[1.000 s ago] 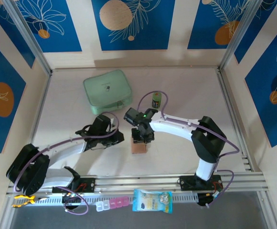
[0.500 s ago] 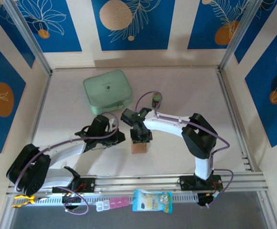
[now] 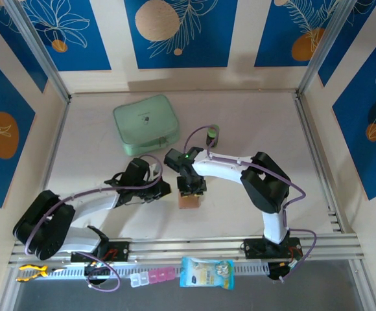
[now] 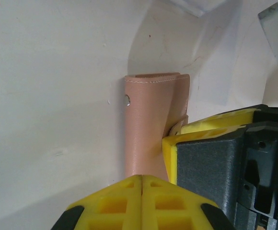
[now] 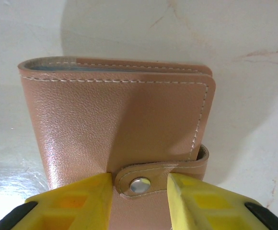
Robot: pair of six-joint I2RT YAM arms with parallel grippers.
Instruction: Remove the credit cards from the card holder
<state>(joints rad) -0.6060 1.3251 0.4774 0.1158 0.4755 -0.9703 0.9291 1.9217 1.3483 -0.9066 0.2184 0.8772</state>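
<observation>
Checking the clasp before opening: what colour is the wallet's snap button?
Shiny silver metal, on the tan strap of the wallet; the snap shows best in the right wrist view.

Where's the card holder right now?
The card holder lies closed on the table, near the front edge in the top view, between the left gripper and the right gripper, below the mint-green zip case.

Tan-pink card holder (image 5: 115, 129) — white stitching

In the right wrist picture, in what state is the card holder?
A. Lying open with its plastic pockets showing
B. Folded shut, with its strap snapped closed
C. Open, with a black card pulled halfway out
B: the card holder is folded, and its strap with the metal snap lies fastened over the cover, between the right claw's fingers.
</observation>
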